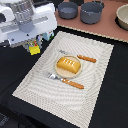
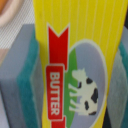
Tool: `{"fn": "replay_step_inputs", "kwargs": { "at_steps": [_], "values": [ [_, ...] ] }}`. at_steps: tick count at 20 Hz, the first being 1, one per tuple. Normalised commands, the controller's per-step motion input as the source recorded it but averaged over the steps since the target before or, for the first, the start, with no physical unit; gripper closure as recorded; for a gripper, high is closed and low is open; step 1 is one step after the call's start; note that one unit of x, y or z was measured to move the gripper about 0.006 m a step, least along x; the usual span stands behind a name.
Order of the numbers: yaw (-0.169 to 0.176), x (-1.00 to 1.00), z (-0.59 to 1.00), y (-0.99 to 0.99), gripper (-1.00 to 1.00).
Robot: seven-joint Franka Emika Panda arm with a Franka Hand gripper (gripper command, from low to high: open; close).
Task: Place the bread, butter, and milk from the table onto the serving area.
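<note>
The bread lies on the round tan plate in the middle of the striped cream serving area. My gripper hangs at the exterior view's upper left, over the table left of the mat, shut on the yellow butter. In the wrist view the butter fills the picture, its red-and-white label with a cow facing the camera, clamped between the grey, teal-padded fingers. The milk carton is out of view. The black table surrounds the mat.
A pinkish-brown board at the back holds two grey pots and a tan bowl. Orange-handled cutlery lies on the mat: a knife beyond the plate and a fork in front of it.
</note>
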Motion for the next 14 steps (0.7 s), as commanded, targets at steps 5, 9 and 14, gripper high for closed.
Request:
{"fn": "replay_step_inputs", "kwargs": {
  "at_steps": [5, 9, 14],
  "values": [
    [-0.017, 0.65, 0.56, -0.67, 1.0],
    [-0.012, 0.63, 0.38, -0.69, 1.0],
    [-0.02, 0.62, 0.15, -0.72, 1.0]
  ]
}}
